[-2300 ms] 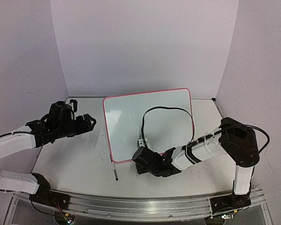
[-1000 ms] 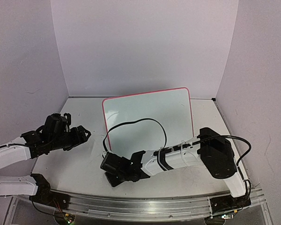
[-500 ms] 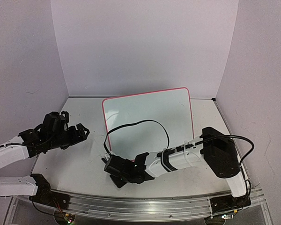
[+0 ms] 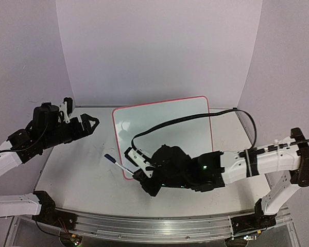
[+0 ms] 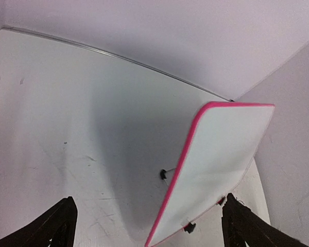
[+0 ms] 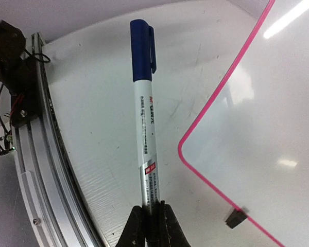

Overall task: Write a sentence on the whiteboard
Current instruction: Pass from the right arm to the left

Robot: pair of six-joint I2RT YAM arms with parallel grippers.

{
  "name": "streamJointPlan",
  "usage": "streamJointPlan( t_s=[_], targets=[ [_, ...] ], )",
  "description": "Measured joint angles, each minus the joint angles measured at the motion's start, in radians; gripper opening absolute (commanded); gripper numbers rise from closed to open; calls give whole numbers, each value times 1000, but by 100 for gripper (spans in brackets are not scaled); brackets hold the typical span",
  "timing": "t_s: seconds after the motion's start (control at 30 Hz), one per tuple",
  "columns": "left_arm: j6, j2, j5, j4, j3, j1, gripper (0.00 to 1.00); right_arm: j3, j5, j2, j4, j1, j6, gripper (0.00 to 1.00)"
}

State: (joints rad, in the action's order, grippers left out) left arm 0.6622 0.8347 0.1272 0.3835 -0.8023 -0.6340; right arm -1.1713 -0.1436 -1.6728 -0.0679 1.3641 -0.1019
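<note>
Newly raised right tool (image 6: 150, 218) clamps slim blue-capped marker (image 6: 146, 123) beside glossy pink-rimmed whiteboard (image 4: 165, 128); left tool (image 5: 149, 231) spread, seemingly empty

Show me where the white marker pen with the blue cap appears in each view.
Top external: the white marker pen with the blue cap slants just left of the near left corner of the rectangular pink-rimmed whiteboard.
Left wrist: not in it.
Right wrist: centre, upright, cap on top, in the right end effector.
Shared landmark: the whiteboard's pink rim.
</note>
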Motion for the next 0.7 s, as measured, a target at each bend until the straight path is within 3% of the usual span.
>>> streamJointPlan(
  t_s=[0.17, 0.33, 0.5, 0.7],
  targets=[
    [-68, 143, -316, -108, -76, -17, 90, 95, 3, 149, 50, -34, 119, 0],
    [-97, 349, -548, -172, -126, -109, 87, 216, 33, 232, 62, -139, 178, 0],
    [-87, 408, -700, -220, -125, -151, 76, 296, 73, 332, 59, -189, 216, 0],
    [-69, 483, -787, -284, -144, -170, 58, 308, 115, 395, 72, -191, 245, 0]
  ],
)
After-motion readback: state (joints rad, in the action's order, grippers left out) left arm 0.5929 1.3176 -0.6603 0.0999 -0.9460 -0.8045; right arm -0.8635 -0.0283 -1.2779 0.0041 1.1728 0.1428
